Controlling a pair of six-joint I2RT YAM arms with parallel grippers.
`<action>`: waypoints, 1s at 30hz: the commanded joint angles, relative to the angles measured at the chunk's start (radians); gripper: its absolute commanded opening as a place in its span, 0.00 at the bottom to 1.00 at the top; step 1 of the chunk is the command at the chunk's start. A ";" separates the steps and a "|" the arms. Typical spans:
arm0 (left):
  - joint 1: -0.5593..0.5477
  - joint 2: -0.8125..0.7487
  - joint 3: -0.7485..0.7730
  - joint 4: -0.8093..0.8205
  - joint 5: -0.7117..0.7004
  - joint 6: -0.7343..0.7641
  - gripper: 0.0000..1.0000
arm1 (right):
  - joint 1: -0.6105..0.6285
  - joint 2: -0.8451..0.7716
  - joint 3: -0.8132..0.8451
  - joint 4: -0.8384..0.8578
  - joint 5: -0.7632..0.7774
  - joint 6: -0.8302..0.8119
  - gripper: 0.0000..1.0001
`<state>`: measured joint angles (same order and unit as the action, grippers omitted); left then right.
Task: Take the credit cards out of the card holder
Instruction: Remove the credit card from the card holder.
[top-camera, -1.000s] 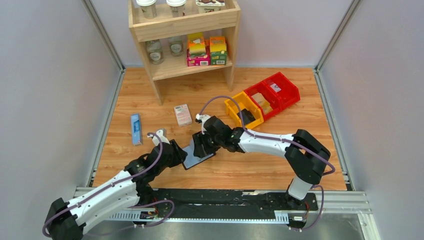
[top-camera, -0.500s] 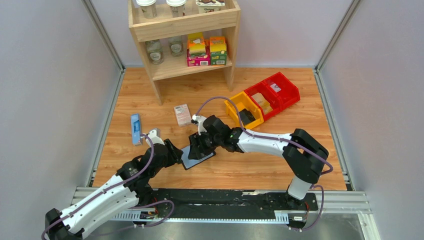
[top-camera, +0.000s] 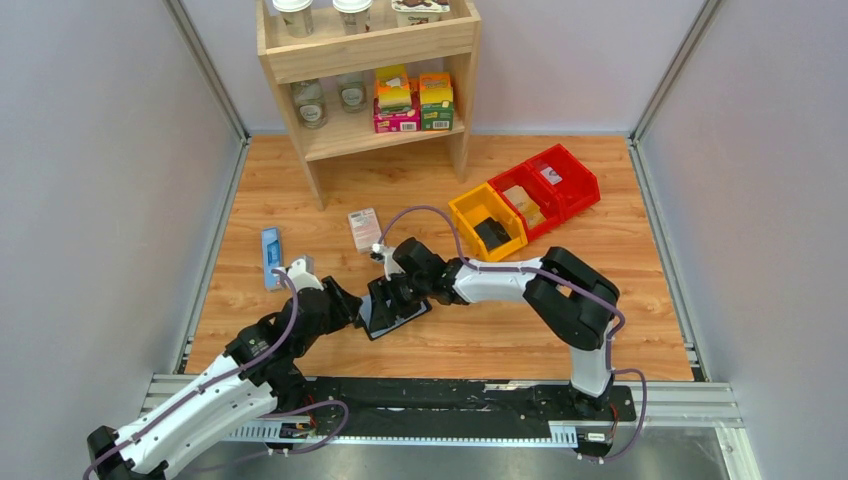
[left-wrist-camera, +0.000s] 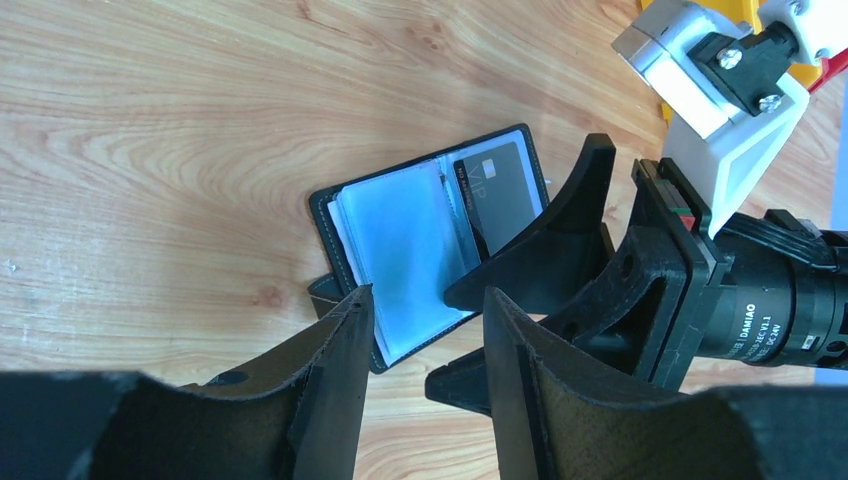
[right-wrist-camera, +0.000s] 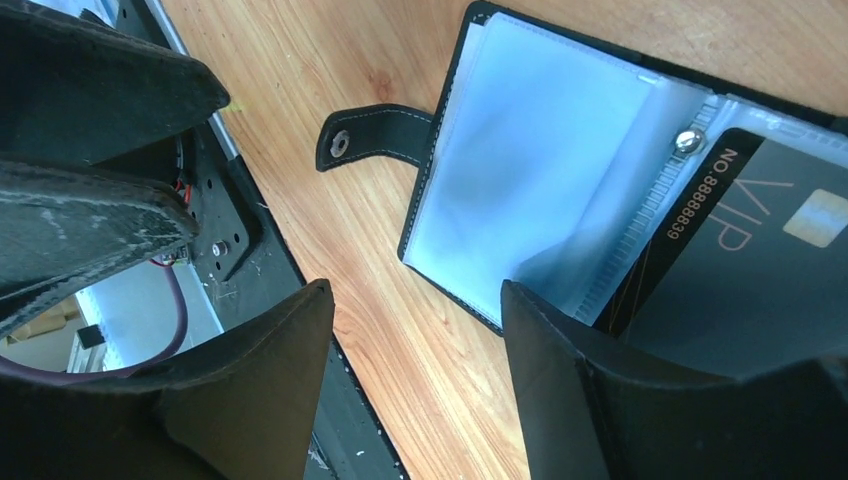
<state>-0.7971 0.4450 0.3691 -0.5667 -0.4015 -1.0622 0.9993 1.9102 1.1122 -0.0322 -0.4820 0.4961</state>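
1. The light-brown wood-grain table (top-camera: 480, 340) bears everything. In the top view the task's things lie toward 12 o'clock from the gap between the two arm bases.
2. The black two-fingered right gripper (right-wrist-camera: 415, 300) reaches in from 3 o'clock in the top view. Its jaws stand wide apart and hold nothing, and they hang over the left-hand part of the holder.
3. The black two-fingered left gripper (left-wrist-camera: 428, 300) comes in from 8 o'clock, about half parted and empty. It is just beside the holder's near edge; whether it touches cannot be told.
4. The black bifold card holder (top-camera: 398, 320), lined with pale blue clear pockets, lies open and flat. In the top view its long axis runs from 8 to 2 o'clock.
5. One dark grey flat credit card (left-wrist-camera: 500, 195), marked VIP, sits tucked in the half toward 2 o'clock.
   - It lies close, at 3 o'clock, from the right gripper in that arm's wrist view.
   - It lies at 1 o'clock from the left gripper, farther off across the blue pockets.
   - Its long axis runs 11 to 5 o'clock in the left wrist view.
   - The right arm is nearer and likely better placed to draw it out, with the left pinning the holder.
   - No other card shows.
6. The small black snap tab (right-wrist-camera: 375, 135) sticks out at the holder's far side from the card.
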 joint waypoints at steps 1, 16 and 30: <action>-0.004 0.001 0.027 0.028 0.004 -0.019 0.53 | 0.002 -0.060 0.011 -0.032 0.040 -0.040 0.67; -0.002 0.335 -0.065 0.591 0.150 -0.038 0.52 | -0.198 -0.218 -0.106 -0.072 0.191 -0.039 0.39; 0.108 0.558 -0.245 0.998 0.294 -0.163 0.52 | -0.199 -0.108 -0.081 -0.049 0.151 -0.047 0.19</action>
<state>-0.6937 0.9794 0.1314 0.2775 -0.1482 -1.1999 0.7971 1.7775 1.0096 -0.1219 -0.3061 0.4549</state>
